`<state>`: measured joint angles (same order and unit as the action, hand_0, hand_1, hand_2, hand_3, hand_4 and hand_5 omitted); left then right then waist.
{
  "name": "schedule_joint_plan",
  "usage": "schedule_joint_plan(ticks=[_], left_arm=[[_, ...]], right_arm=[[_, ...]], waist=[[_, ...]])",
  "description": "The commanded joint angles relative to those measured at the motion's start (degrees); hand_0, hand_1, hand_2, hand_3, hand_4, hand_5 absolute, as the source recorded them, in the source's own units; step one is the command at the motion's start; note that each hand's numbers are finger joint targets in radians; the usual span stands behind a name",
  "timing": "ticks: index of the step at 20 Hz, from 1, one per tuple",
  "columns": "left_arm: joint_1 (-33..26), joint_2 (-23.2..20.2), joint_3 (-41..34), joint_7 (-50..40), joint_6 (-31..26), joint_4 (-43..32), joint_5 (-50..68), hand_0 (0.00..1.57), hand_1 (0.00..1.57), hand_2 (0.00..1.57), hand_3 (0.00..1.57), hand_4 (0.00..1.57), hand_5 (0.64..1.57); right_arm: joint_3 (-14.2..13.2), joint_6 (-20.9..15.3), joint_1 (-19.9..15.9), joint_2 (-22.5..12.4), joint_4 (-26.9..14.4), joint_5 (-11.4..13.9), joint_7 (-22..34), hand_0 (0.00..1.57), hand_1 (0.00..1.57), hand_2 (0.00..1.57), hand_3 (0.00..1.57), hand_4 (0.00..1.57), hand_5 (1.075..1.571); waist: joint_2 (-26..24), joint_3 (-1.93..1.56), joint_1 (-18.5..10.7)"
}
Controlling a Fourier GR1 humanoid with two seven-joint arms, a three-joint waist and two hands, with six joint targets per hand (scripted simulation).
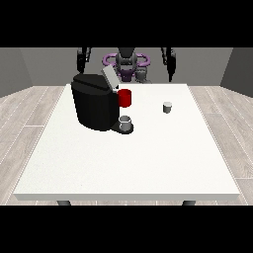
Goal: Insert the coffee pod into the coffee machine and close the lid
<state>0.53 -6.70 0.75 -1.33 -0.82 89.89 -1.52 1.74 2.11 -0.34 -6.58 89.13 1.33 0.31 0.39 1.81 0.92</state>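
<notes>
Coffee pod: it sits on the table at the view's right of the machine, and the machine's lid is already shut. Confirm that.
Not quite. The front view shows the coffee pod on the table at the view's right of the coffee machine, as stated, but the lid is raised, open, not shut.

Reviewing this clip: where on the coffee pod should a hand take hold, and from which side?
Grip the coffee pod round its side wall, coming from above: it stands upright and alone on the table, clear of the coffee machine.
</notes>
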Motion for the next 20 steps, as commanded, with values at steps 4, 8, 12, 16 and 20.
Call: schedule_joint_plan(ticks=[4, 8, 12, 16, 20], left_arm=[[-1.71, -2.37, -3.47, 8.89, -6.48, -0.97, 5.32, 0.00, 0.00, 0.00, 0.00, 0.31, 1.571], [-1.72, -4.17, -2.48, 9.28, -6.33, -0.23, 2.06, 0.00, 0.00, 0.00, 0.00, 0.32, 1.571], [3.49, -7.16, -4.89, 8.64, -4.15, -4.15, -2.03, 0.00, 0.00, 0.00, 0.00, 0.00, 1.571], [10.35, -14.55, -12.12, 4.67, -11.16, -12.07, 4.16, 0.00, 0.00, 0.00, 0.00, 0.00, 1.571], [14.54, -15.37, -11.24, 4.23, -11.29, -18.61, 1.39, 0.00, 0.00, 0.00, 0.00, 0.00, 1.571]], right_arm=[[-1.89, -0.18, 2.14, 0.50, -1.14, -1.25, -0.13, 0.00, 0.00, 0.00, 0.00, 0.13, 1.571], [-5.62, -8.33, 1.47, 5.66, -1.06, -1.42, -5.34, 0.00, 0.00, 0.00, 0.00, 0.11, 1.571], [-3.74, -7.00, 2.41, 5.87, 0.53, -0.90, -7.32, 0.00, 0.00, 0.00, 0.00, 0.14, 1.571], [-4.96, -4.01, -0.09, 3.92, 1.23, -3.66, -7.20, 0.00, 0.00, 0.00, 0.00, 0.17, 1.571], [-1.89, -8.02, -2.84, 6.52, 2.40, -0.87, -4.98, 0.00, 0.00, 0.00, 0.00, 0.13, 1.571]], waist=[[-1.65, -1.80, -1.25], [-2.75, -1.84, 0.01], [-1.16, -1.82, 3.39], [2.49, -1.81, 5.39], [5.29, -1.80, 6.28]])
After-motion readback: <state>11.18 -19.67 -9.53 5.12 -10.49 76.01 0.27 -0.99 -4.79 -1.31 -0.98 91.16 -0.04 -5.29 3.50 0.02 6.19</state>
